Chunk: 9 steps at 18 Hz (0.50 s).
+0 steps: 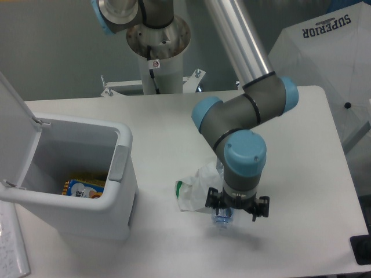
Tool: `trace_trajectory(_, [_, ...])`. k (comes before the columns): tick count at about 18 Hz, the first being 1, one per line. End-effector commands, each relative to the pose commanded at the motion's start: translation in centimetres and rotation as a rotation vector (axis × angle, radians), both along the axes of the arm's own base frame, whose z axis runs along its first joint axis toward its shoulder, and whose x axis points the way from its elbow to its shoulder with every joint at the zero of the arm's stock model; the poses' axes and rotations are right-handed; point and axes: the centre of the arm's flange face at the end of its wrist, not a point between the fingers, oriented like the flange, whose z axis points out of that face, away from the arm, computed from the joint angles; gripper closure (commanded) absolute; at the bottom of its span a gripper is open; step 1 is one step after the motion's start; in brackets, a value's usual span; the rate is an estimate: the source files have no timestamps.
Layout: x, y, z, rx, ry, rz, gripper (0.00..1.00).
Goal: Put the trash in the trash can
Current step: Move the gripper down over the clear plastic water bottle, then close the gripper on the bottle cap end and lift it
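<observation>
The trash lies mid-table. A wrinkly white wrapper (pixel 195 187) with a green mark spreads to the left. Right of it, the clear bottle (pixel 221 219) is mostly hidden under my wrist, and only its cap end shows. My gripper (pixel 236 209) hangs open and low over that end of the bottle, fingers pointing down on either side of it. Whether they touch the bottle cannot be told. The trash can (pixel 119 163) stands at the left with its lid swung up and open, well apart from the gripper.
A yellow and blue packet (pixel 84 188) lies inside the bin. The arm's base column (pixel 157 52) rises behind the table. White fabric printed SUPERIOR (pixel 326 40) stands at the right. A black object (pixel 362 249) sits off the table's front right corner.
</observation>
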Motion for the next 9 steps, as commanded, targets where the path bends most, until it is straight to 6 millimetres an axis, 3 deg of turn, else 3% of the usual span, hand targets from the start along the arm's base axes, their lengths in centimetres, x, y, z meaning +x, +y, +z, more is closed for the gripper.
trace_trajectory(9, [2.1,1.6,-3.2,-0.085,-0.002,0.026,0.0])
